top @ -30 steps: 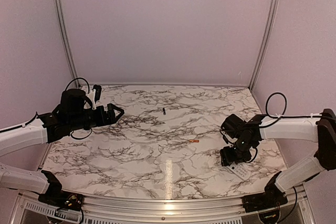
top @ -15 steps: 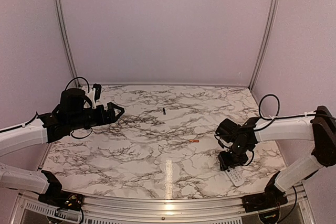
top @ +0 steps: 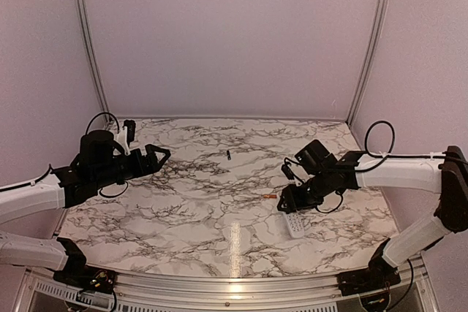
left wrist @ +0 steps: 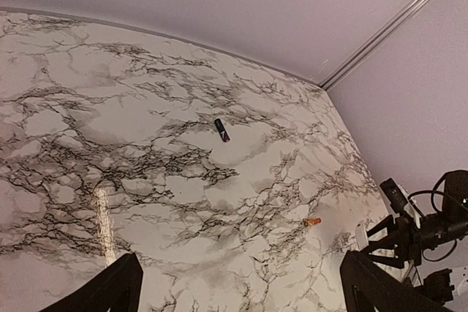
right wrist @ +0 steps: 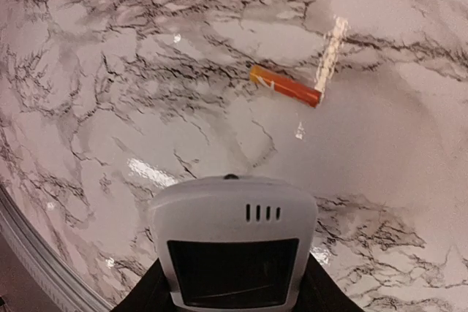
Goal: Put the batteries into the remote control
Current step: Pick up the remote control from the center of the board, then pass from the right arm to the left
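My right gripper (top: 289,207) is shut on the white remote control (top: 295,224), which sticks out toward the near edge. In the right wrist view the remote (right wrist: 234,242) shows its dark screen between my fingers (right wrist: 150,294). The orange battery (right wrist: 285,85) lies on the table just beyond it, also visible from above (top: 270,196). The dark battery (top: 228,155) lies further back at mid-table. My left gripper (top: 157,157) is open and empty above the left side. In its wrist view (left wrist: 245,297) it faces both the dark battery (left wrist: 221,129) and the orange one (left wrist: 312,221).
The marble table (top: 190,210) is walled by pale panels at the back and both sides. A metal rail (top: 219,279) runs along the near edge. The right arm (left wrist: 420,228) shows at the right edge of the left wrist view.
My right gripper has carried the remote leftward from near the front right edge to beside the orange battery. The left arm has barely moved.
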Controlling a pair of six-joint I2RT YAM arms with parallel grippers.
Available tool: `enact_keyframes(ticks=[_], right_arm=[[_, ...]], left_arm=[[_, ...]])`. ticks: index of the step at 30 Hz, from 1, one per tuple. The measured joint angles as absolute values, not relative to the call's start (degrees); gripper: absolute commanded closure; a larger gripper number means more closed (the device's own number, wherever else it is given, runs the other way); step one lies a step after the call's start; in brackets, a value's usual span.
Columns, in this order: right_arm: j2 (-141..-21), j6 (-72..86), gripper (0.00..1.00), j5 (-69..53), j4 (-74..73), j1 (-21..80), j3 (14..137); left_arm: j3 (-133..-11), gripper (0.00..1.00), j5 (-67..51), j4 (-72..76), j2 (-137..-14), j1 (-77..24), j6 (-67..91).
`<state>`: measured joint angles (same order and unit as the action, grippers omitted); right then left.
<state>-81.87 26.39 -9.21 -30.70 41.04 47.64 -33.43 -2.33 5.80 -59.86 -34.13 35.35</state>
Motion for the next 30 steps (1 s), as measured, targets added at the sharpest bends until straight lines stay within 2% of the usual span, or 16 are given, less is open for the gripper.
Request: enact_keyframes(ticks=[13, 23, 30], right_arm=[[-85.8, 32.9, 0.66, -27.0, 9.6, 41.4, 52.4], [-92.4, 36.9, 0.66, -35.6, 28.5, 48.9, 62.3], [-95.9, 41.5, 0.66, -39.5, 39.8, 51.0, 63.2]], left_arm=[[-25.6, 0.01, -24.6, 26.1, -55.8, -36.6, 34.9], [-26.9, 0.01, -28.5, 33.4, -60.9, -43.8, 33.1], [-29.1, 0.02, -28.9, 36.8, -64.1, -48.7, 32.5]])
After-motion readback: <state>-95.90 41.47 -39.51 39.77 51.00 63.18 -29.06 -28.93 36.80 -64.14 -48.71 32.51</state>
